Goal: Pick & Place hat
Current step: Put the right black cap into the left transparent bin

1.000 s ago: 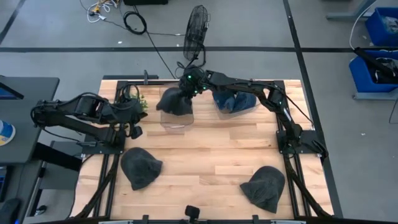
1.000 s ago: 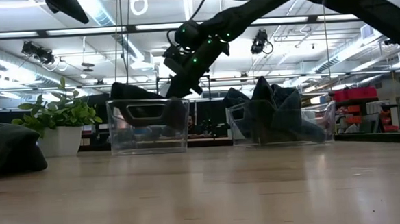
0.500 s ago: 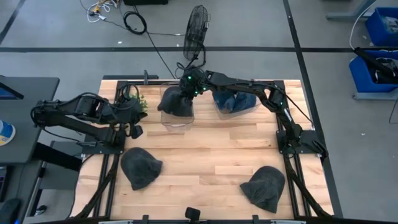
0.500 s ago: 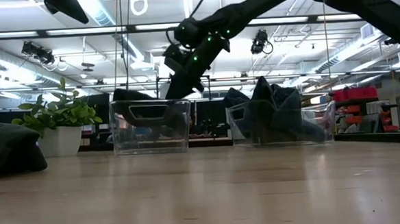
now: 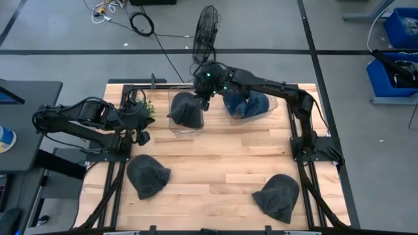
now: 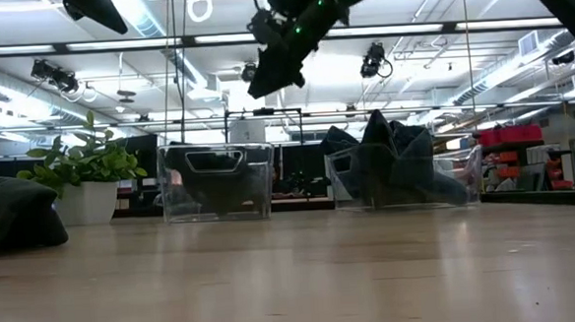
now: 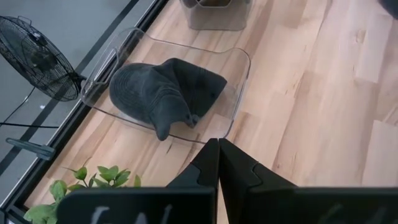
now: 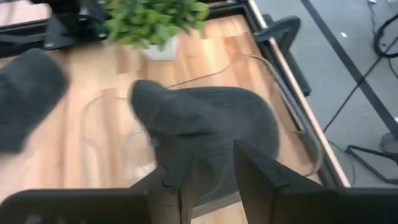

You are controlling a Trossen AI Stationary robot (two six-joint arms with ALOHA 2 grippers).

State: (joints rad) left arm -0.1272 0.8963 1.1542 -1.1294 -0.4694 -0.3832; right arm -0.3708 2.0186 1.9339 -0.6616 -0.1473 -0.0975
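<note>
- Now lying in the clear bin (image 5: 185, 121) at upper centre of the high view: grey hat (image 5: 185, 109), crumpled, long axis roughly along the bin's length in the left wrist view.
- Shown only at table height: right gripper (image 6: 268, 73) raised well above the bin, clear of it.
- Parted narrowly, holding nothing: right jaws. Left gripper (image 7: 217, 163) at left of the surface (image 5: 222, 166), jaws closed together, empty.

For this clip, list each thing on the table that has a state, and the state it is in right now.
Right gripper: open, empty, raised above the left bin.
Left gripper: shut, empty, parked at the table's left edge.
Left bin: holds one dark hat, crumpled.
Right bin: holds a pile of clothing.
Front left hat: loose on the table.
Front right hat: loose on the table.
Plant: upright in its pot.
</note>
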